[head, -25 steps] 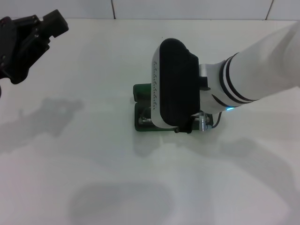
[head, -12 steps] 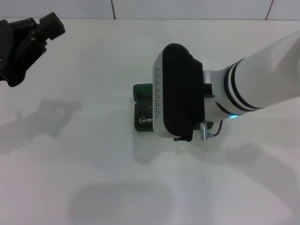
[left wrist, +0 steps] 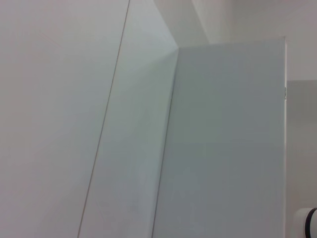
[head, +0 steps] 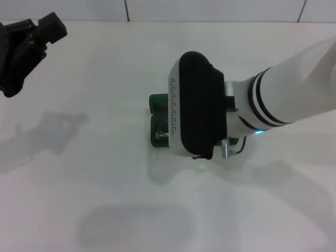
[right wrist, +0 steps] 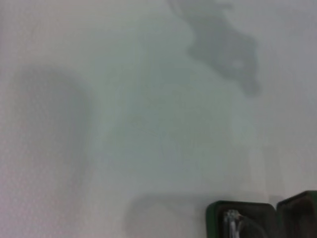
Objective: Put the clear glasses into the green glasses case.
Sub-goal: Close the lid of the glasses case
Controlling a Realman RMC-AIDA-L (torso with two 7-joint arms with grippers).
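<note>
- Clear glasses (right wrist: 233, 221) show only as a pale glint with a small metal hinge inside the green glasses case (head: 159, 122), which lies open near the middle of the white tabletop (head: 94, 184).
- Most of the case is hidden in the head view beneath the right arm's black-and-white wrist housing (head: 197, 111), leaving just its left end exposed: two dark green halves side by side, lid and base.
- Seen from the right wrist camera, the case (right wrist: 262, 220) shows a green rim with dark lining; the glasses appear to sit in the compartment, though how fully they rest there cannot be told from this blurred corner.
- Right gripper sits directly over the case, under the wrist housing, and its fingers are hidden in every view, so whether they are spread or pressed together cannot be told.
- A blue indicator light (head: 255, 131) glows on the right arm just behind the wrist.
- Left gripper (head: 39, 32), black, hangs raised at the far left corner of the tabletop, well apart from the case; it holds nothing, and its fingers are closed together.
- Left wrist camera takes in pale wall panels (left wrist: 223, 148) and a bit of a white, black-banded robot arm.
- Soft grey shadows of both arms fall across the tabletop.
</note>
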